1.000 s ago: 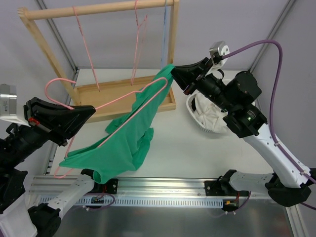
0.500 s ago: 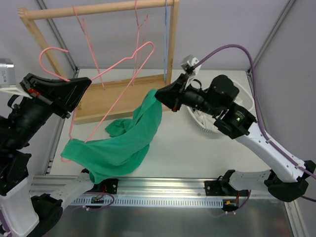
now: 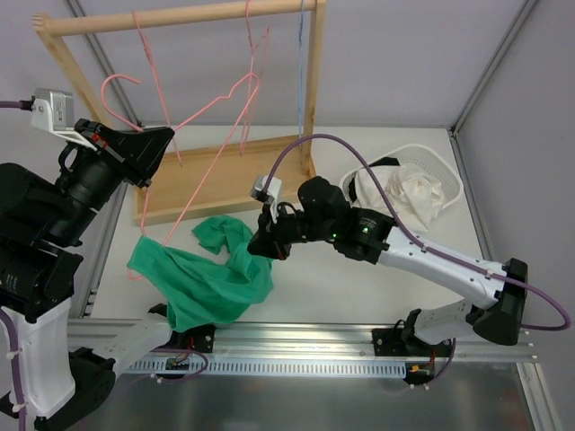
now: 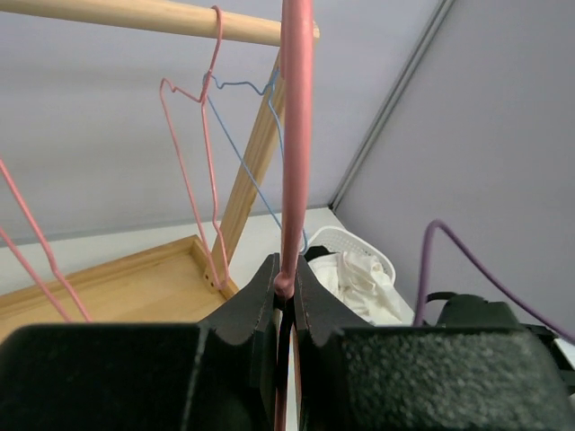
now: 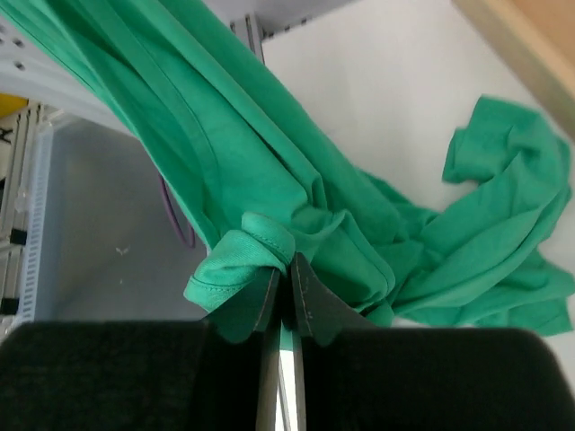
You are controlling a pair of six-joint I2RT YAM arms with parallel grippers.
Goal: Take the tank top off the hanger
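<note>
The green tank top hangs over the white counter, close to the near left corner. Both sides of it are lifted well up.

The right gripper is well above the counter. Its jaws are squeezed tight on a fold of the tank top, at its right side.

The left gripper is high up above the left edge of the counter. Its jaws are clamped on the thin wire of the pink hanger. The hanger is tilted. Its low end comes down to the left edge of the tank top. I cannot tell if that end is inside the cloth or just beside it.

A wooden rack stands at the far left of the counter. More wire hangers hang from its top bar. A white basket with white cloth in it sits by the far right corner, well apart from the tank top.
</note>
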